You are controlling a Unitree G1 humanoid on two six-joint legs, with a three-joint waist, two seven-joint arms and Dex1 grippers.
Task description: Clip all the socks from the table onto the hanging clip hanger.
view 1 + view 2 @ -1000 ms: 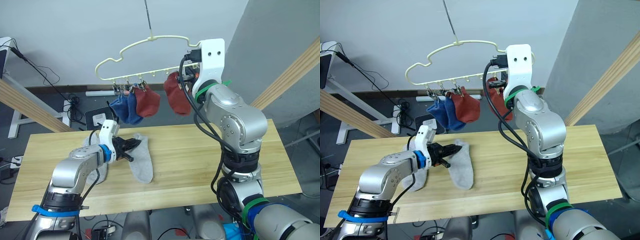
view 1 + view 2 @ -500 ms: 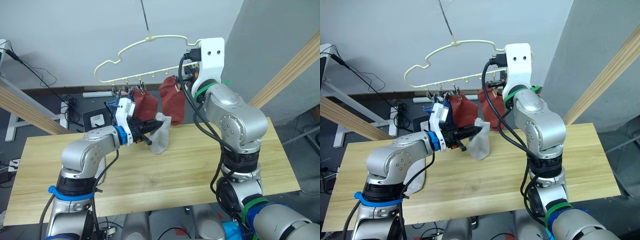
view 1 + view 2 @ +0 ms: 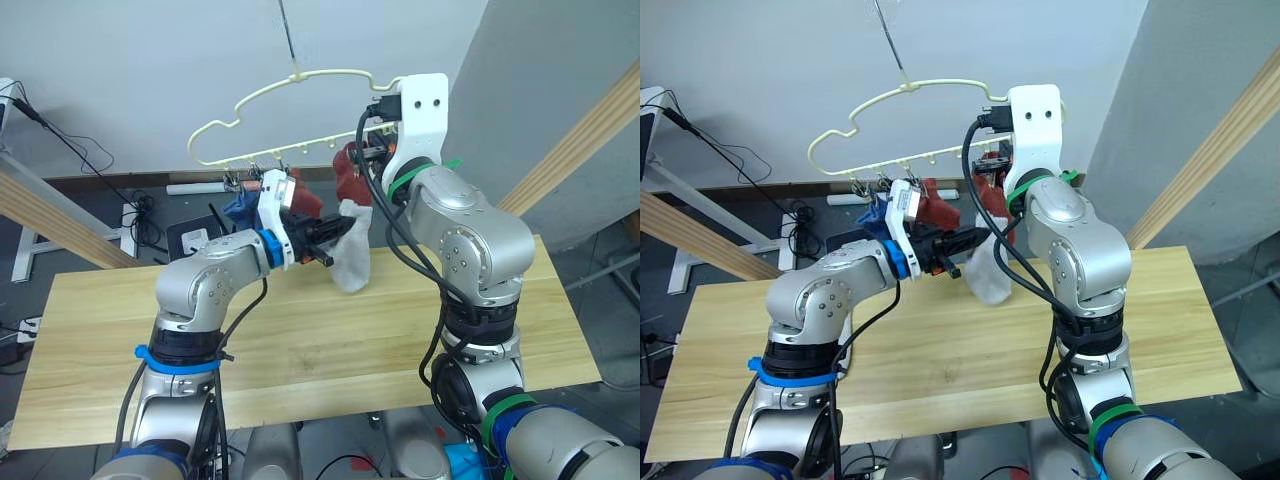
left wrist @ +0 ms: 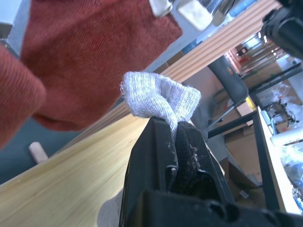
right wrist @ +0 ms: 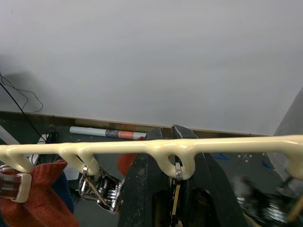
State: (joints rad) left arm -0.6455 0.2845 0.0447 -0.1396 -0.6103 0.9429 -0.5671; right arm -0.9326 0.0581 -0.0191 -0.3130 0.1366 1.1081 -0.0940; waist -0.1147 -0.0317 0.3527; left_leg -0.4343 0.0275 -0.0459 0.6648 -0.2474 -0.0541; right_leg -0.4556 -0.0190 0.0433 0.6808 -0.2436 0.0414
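Note:
My left gripper (image 3: 338, 231) is shut on the cuff of a light grey sock (image 3: 352, 264) and holds it in the air above the table (image 3: 420, 330), just below the pale yellow clip hanger (image 3: 262, 92). In the left wrist view the grey sock (image 4: 158, 96) is pinched between the black fingers (image 4: 151, 142), close to a rust red sock (image 4: 90, 52). My right gripper (image 5: 176, 176) is up at the hanger's bar (image 5: 236, 143), its fingers closed around a loop with a metal clip. Red socks (image 3: 347, 172) and blue socks (image 3: 236, 208) hang from the clips.
A thin rod (image 3: 287, 30) holds the hanger from above. Thick wooden beams slant at the left (image 3: 50, 210) and at the right (image 3: 575, 145). Cables and a floor unit (image 3: 190, 238) lie behind the table.
My left gripper has lifted the grey sock off the table and carried it up and to the right, to just under the hanger beside the right gripper. The right arm has stayed put.

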